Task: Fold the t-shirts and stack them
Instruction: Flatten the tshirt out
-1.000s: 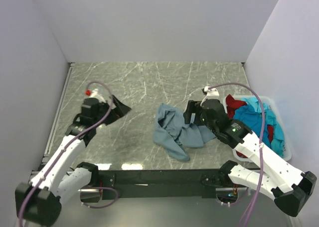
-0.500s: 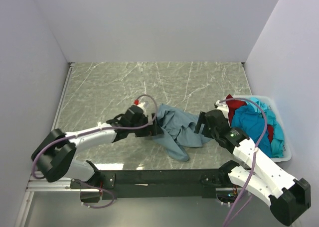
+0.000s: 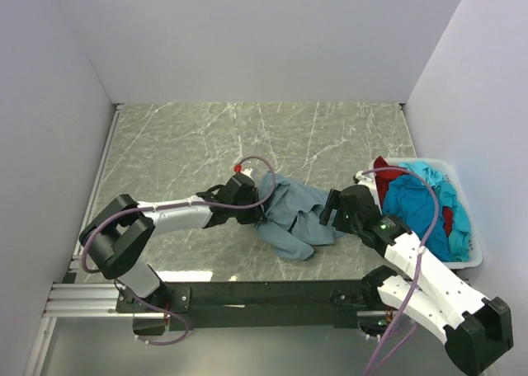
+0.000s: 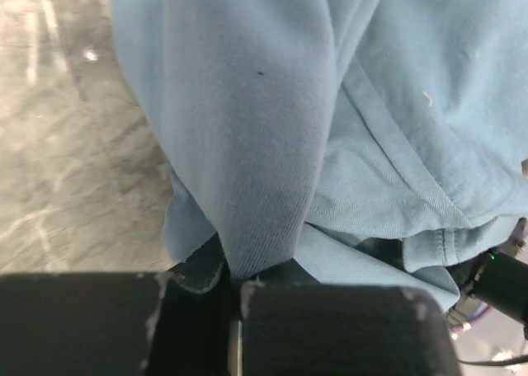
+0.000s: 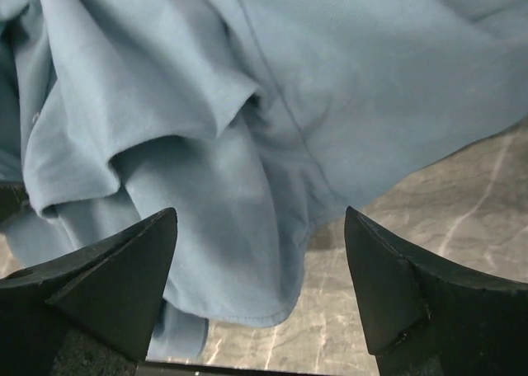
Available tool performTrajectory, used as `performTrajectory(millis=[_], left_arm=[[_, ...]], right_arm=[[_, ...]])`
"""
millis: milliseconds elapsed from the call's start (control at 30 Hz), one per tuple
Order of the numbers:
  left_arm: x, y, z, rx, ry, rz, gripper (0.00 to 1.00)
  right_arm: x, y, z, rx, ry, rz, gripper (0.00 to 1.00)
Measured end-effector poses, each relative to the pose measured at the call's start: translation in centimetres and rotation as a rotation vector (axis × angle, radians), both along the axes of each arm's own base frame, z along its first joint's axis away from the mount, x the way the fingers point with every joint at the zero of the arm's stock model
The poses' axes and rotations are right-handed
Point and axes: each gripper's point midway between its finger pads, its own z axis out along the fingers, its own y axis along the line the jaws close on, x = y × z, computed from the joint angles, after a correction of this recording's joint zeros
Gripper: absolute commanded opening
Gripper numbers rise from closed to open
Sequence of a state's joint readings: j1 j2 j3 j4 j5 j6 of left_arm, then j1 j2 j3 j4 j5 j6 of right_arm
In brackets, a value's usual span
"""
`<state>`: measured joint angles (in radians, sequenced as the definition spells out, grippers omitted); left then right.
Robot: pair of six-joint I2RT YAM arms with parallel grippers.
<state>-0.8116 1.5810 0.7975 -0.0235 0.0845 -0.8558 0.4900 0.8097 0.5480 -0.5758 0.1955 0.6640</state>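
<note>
Left arm advanced: left end effector pinches grey-blue t-shirt at its 9 o'clock edge; right end effector spread at 3 o'clock.

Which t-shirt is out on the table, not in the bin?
The grey-blue t-shirt, crumpled on the table; the turquoise t-shirt and dark red t-shirt lie in the white bin.

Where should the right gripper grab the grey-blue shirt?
Probably the loose hem of the grey-blue t-shirt, from above on its right side: that edge lies free on the table under the open right gripper. The left gripper pinches the other side.
</note>
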Motion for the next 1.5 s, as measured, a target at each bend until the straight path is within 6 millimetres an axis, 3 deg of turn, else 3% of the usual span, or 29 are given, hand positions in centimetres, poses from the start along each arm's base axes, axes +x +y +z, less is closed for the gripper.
performTrajectory(millis=[167, 367, 533, 800, 967, 1000, 1033, 1100, 1167, 1267, 1333, 1400, 1500], left_arm=[[0.8, 2.0, 1.6, 0.051, -0.068, 0.081, 0.01], [1.7, 7.7, 5.0, 0.109, -0.210, 0.259, 0.01], [1.0, 12.2, 4.1, 0.162, -0.237, 0.355, 0.01], [0.7, 13.8, 2.8, 0.201, -0.224, 0.389, 0.01], [1.2, 14.2, 2.8, 0.195, -0.218, 0.416, 0.01], [1.4, 14.3, 2.8, 0.192, -0.218, 0.423, 0.01], [1.6, 14.4, 2.9, 0.189, -0.219, 0.430, 0.01], [2.0, 14.8, 3.0, 0.186, -0.222, 0.445, 0.01], [2.5, 15.2, 3.6, 0.185, -0.227, 0.454, 0.01], [3.8, 15.3, 6.7, 0.170, -0.273, 0.463, 0.01], [4.9, 15.0, 10.4, 0.137, -0.341, 0.467, 0.01], [6.0, 14.7, 15.7, 0.083, -0.438, 0.477, 0.01], [6.3, 15.1, 24.3, -0.018, -0.600, 0.493, 0.01]], right_arm=[[-0.2, 0.5, -0.2, 0.017, 0.014, 0.018, 0.88], [0.1, -0.6, -1.3, -0.030, 0.055, -0.026, 0.87], [1.0, -0.7, -2.8, -0.058, 0.117, -0.048, 0.85], [5.2, 2.7, -4.1, -0.017, 0.119, 0.043, 0.79], [8.1, 4.0, -5.7, -0.039, 0.150, 0.051, 0.37], [8.5, 4.1, -6.0, -0.043, 0.155, 0.048, 0.23], [8.7, 4.1, -6.2, -0.048, 0.157, 0.048, 0.00], [9.0, 4.1, -6.1, -0.057, 0.154, 0.040, 0.00], [9.8, 3.9, -4.7, -0.062, 0.117, 0.028, 0.00], [11.3, 4.0, 0.1, -0.050, -0.002, 0.026, 0.00], [12.6, 4.1, 5.8, -0.021, -0.143, 0.025, 0.00], [13.2, 3.9, 13.1, 0.019, -0.317, 0.020, 0.00], [12.0, 2.7, 23.9, 0.077, -0.568, 0.013, 0.00]])
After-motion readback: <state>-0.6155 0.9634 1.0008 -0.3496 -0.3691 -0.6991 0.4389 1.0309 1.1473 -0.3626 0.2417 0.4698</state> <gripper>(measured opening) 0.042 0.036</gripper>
